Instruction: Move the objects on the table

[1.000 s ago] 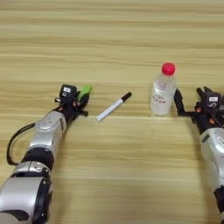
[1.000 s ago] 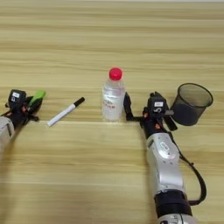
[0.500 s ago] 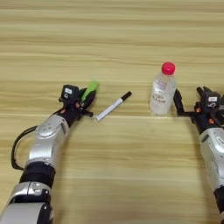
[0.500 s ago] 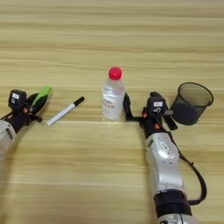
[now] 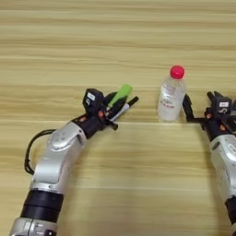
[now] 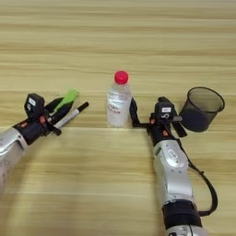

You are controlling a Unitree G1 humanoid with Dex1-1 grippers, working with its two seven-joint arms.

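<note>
The small green block (image 5: 119,94) sticks up and to the right out of my left gripper (image 5: 112,102), which is shut on it. That gripper hangs right over the white end of the thin pen-like stick (image 5: 128,104), whose black tip points towards the bottle. Upright at the centre stands the clear bottle with the red cap (image 6: 119,101). Just right of it my right gripper (image 6: 155,120) is open, one black finger (image 6: 132,113) close against the bottle's base. The dark grey cup (image 6: 201,109) stands further right.
The light-wood table (image 5: 115,41) stretches wide behind all the things and in front of them between my two arms. A black cable (image 5: 30,152) loops beside my left forearm.
My left gripper has carried the green block to the right, from well left of the stick to right over its white end. Bottle, cup and right gripper have stayed put.
</note>
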